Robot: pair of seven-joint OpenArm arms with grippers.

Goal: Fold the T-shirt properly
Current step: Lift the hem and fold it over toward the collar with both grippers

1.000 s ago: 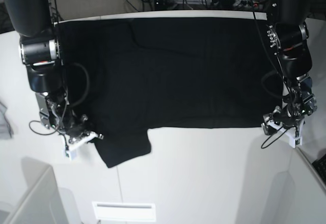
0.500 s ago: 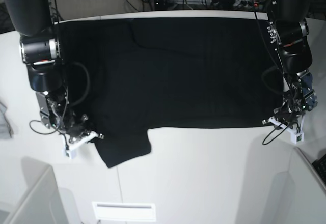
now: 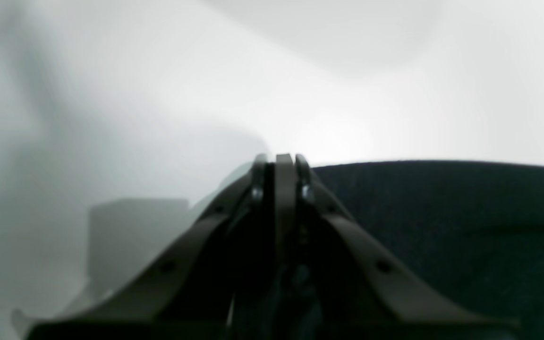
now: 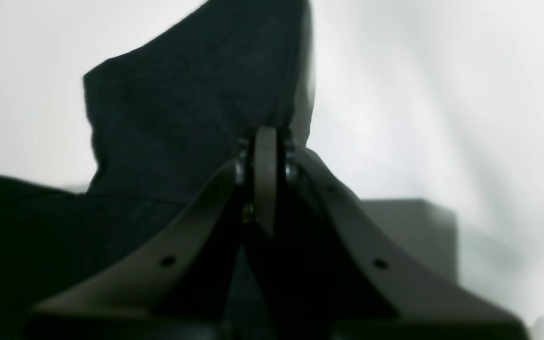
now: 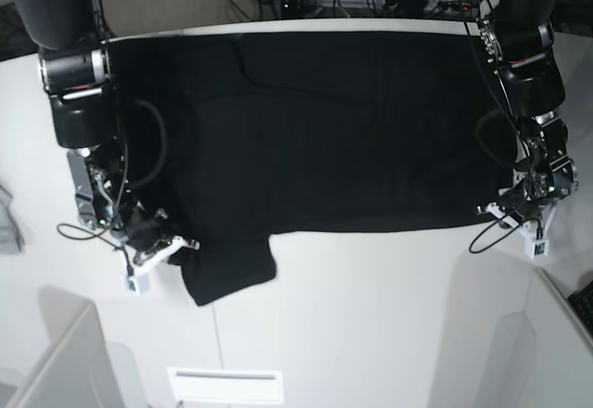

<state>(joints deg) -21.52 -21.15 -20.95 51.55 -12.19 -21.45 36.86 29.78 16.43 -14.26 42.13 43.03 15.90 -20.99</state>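
Across the white table (image 5: 371, 334) before you lies the black T-shirt (image 5: 315, 130), spread broad with its plain side up, its near edge running nearly straight between your two arms and a sleeve-like flap jutting toward the near side by your right arm. Your right arm (image 5: 83, 121) comes down at the base view's left, over that side of the cloth, its lower part slanting inward so that the tips reach the cloth beside the flap. Your left arm (image 5: 533, 102) descends at the base view's right, its lower end angled toward the near corner of the shirt. Right gripper (image 4: 266, 141): fingers together, clenched on the shirt's edge, pointing up the frame in its wrist view, the flap stretching beyond the tips. Left gripper (image 3: 284, 165): fingers likewise together, clenched on cloth at the near corner, tips level with the edge, bare table ahead of them. Smallest noted: a white rectangular outline (image 5: 225, 386) on the table's near side, below the flap.
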